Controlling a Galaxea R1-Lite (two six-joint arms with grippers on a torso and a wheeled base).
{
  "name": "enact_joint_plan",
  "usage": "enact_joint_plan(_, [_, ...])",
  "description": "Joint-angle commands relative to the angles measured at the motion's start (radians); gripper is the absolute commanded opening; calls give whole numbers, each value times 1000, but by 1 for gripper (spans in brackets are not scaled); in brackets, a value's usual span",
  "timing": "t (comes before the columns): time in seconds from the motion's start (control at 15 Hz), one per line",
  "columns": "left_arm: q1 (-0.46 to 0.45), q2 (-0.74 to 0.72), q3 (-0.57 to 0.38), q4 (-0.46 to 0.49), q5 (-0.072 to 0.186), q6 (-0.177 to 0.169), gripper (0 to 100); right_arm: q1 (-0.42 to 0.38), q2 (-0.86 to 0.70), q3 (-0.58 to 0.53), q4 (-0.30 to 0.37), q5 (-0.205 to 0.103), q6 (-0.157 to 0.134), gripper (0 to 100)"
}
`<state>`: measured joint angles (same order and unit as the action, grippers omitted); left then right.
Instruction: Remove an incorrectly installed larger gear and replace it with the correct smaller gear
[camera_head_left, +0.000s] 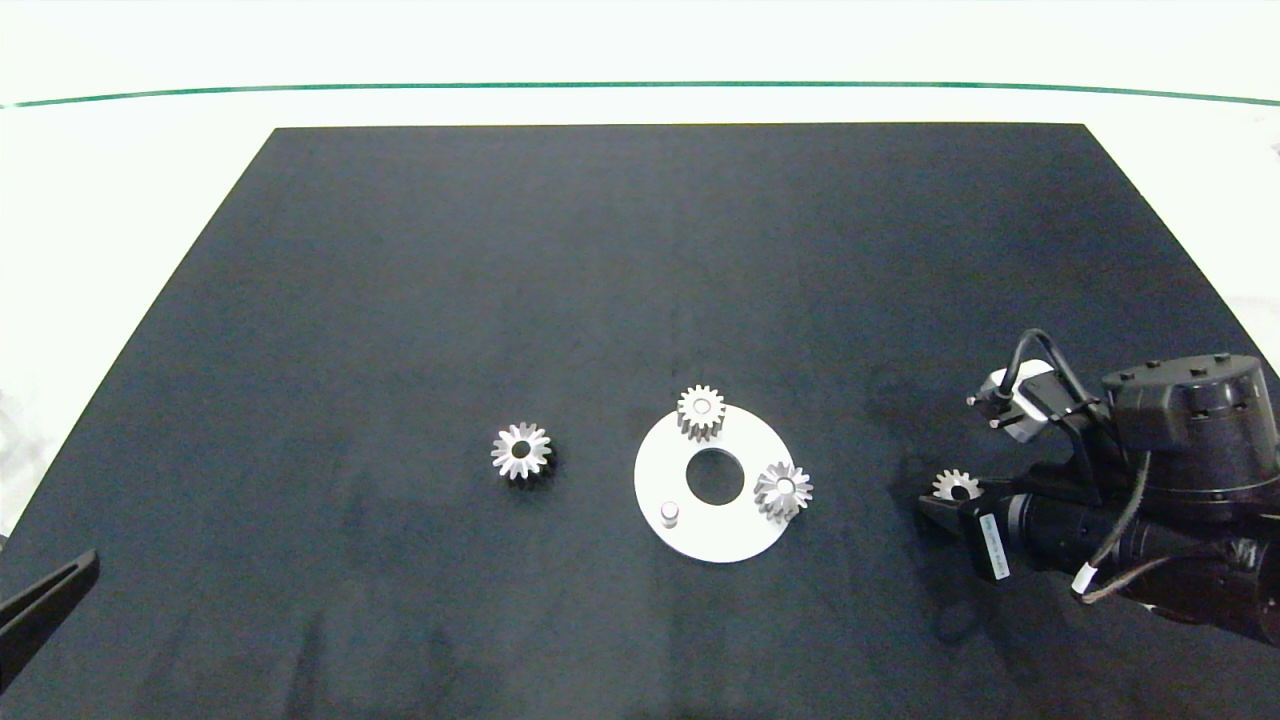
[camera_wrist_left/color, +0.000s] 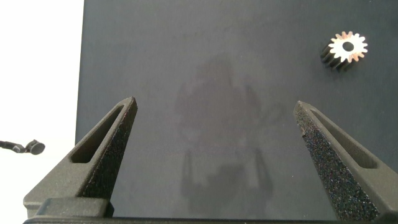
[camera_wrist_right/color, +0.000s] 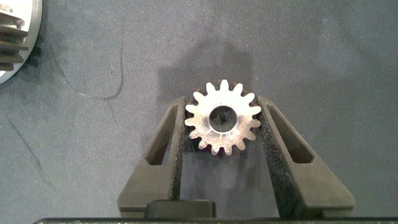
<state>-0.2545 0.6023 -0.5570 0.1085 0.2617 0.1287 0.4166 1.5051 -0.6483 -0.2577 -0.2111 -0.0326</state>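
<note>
My right gripper (camera_wrist_right/color: 222, 107) is shut on the smaller gear (camera_wrist_right/color: 222, 126), a flat silver gear with short blunt teeth and a round bore. In the head view the smaller gear (camera_head_left: 956, 486) and that gripper (camera_head_left: 948, 497) are low over the mat, right of the white plate (camera_head_left: 742, 535). The larger gear (camera_head_left: 521, 451), with long pointed teeth, lies loose on the mat left of the plate; the left wrist view also shows this larger gear (camera_wrist_left/color: 346, 49). One plate peg (camera_head_left: 669, 513) is bare. My left gripper (camera_wrist_left/color: 214, 109) is open and parked at the mat's near left corner (camera_head_left: 40, 610).
Two gears sit on the plate's pegs: a small one (camera_head_left: 700, 410) at the far side and a wider, flaring-toothed one (camera_head_left: 783, 490) at the right rim. The plate has a round centre hole (camera_head_left: 715, 477). A black mat (camera_head_left: 640, 280) covers the white table.
</note>
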Motion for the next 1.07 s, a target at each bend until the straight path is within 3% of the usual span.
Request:
enact_joint_plan(0.07, [0,-3,12,-1,2,2,100,1,14,27,-43,-4,-1,37])
enact_joint_plan(1.07, [0,-6,34,-1,2,3,100,1,6,27,-40,-16,-1,7])
